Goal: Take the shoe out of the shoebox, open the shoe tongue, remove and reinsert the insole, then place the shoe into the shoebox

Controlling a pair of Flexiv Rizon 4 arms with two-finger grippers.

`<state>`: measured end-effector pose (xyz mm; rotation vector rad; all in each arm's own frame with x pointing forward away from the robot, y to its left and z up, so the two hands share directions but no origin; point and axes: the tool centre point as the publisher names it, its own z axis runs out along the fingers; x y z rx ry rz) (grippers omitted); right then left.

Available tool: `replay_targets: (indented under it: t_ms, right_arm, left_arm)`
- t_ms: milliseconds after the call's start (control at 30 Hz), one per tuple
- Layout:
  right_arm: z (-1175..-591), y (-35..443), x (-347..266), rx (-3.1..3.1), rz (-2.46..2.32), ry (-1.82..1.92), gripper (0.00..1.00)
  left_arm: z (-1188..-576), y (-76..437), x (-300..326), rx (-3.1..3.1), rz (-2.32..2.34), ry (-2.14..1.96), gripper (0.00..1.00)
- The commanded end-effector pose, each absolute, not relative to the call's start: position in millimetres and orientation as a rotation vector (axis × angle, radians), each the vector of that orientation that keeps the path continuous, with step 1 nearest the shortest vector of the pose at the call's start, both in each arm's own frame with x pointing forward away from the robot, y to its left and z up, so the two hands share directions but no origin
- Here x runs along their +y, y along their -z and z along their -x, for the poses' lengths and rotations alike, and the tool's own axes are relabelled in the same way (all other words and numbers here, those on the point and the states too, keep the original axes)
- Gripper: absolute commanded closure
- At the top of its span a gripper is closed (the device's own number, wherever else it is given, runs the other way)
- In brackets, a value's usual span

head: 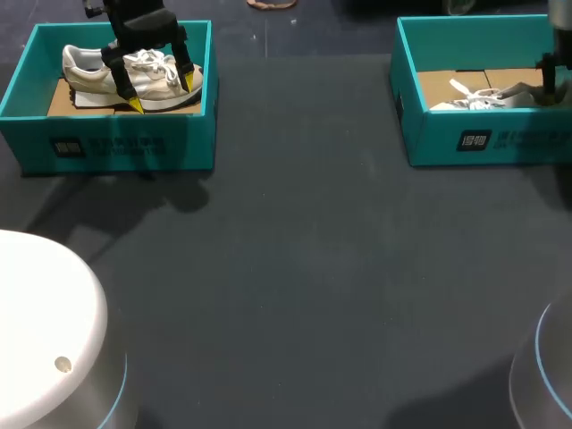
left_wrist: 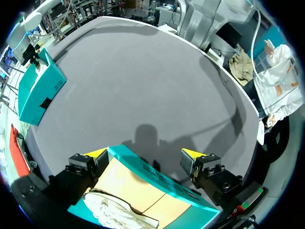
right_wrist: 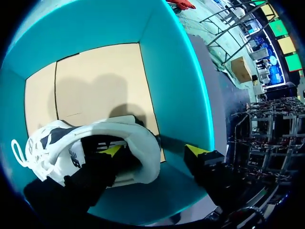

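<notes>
Across the dark bench [head: 295, 268], two teal boxes are sitting well apart near the far edge. The left box [head: 116, 147] and the right box [head: 429, 134] are both lying open, each showing a brown card floor.

The left arm [head: 134, 13] is coming down from the far side over the left box, with its wrist pointing steeply downward. The right arm [head: 559, 54] is dropping in at the far right edge and reaching down inside the right box.

The left shoe [head: 89, 76], white, is lying lengthwise on its box's card floor. The right shoe [head: 483, 98], white with a dark lining, is resting on the floor of its box, with loose laces trailing off one end.

The left claw [head: 161, 92] is hanging spread wide over the left shoe. In the wrist view its two yellow tips are standing far apart, with the box's teal wall showing under the gap. It is pinching nothing.

The right claw [right_wrist: 155, 151] is also standing spread. One yellow tip [right_wrist: 112, 150] is sitting inside the right shoe's opening. The other tip [right_wrist: 198, 151] is staying outside the shoe, clear of it and close to the teal wall.
</notes>
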<state>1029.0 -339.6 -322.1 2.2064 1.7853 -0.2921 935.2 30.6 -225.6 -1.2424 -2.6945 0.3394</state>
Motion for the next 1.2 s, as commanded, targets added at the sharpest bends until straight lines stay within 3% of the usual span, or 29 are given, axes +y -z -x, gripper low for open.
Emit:
replay_targets:
  t_ms: [33, 200, 600, 933, 1200]
  right_arm:
    - [-1018, 296, -332, 1.779, -2.191, 0.247, 0.14]
    - [-1011, 268, -316, 1.808, -2.191, 0.164, 0.0]
    - [-967, 223, -271, 1.91, -2.191, 0.059, 0.0]
    - [-950, 215, -250, 1.958, -2.193, 0.045, 0.0]
    - [-950, 215, -250, 1.958, -2.193, 0.045, 0.0]
  left_arm:
    - [-935, 225, 31, -2.694, 1.244, -0.338, 0.0]
    - [-935, 225, 31, -2.694, 1.244, -0.338, 0.0]
    - [-935, 225, 31, -2.694, 1.244, -0.338, 0.0]
    - [-935, 225, 31, -2.694, 1.244, -0.338, 0.0]
    - [-958, 203, 79, -2.591, 1.477, -0.4, 0.0]
